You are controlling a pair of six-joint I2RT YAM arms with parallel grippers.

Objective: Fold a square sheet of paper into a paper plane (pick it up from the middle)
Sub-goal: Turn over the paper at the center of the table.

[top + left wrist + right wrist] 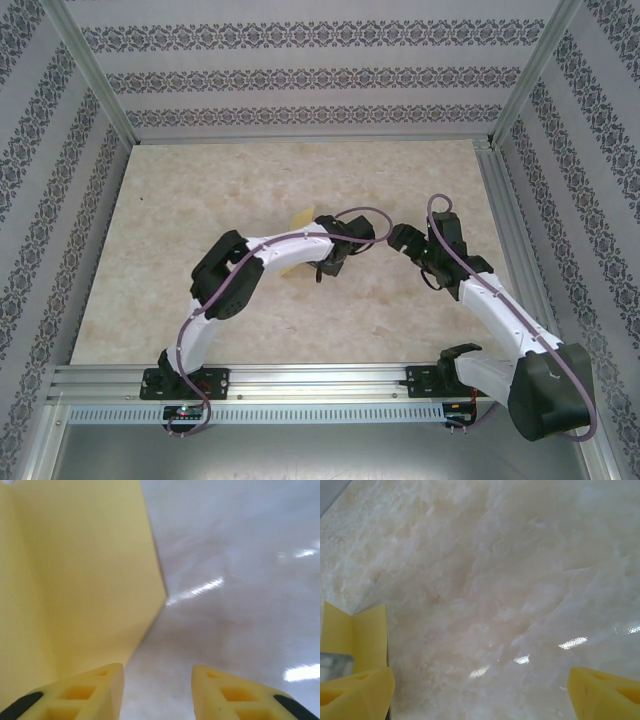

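Two empty grippers over the worktop (pixel 240 555): left gripper (pixel 157 672), jaws parted, just beside the creased paper (pixel 75 580) lying mid-worktop; right gripper (pixel 480 675) spread wide. A sweep could snag the raised flap, spoiling the fold.

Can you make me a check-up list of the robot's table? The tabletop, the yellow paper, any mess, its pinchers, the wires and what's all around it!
Surface: marbled beige table, glossy.
Job's things: yellow paper, creased and partly folded, mostly hidden under the left arm from above.
Clutter: nothing seen.
Grippers: left gripper open, paper beside one finger, none between them; right gripper open wide over the table, paper off to its side.
Cables: purple cable along each arm, looping above the left wrist.
Surroundings: patterned walls; aluminium frame at the near edge.
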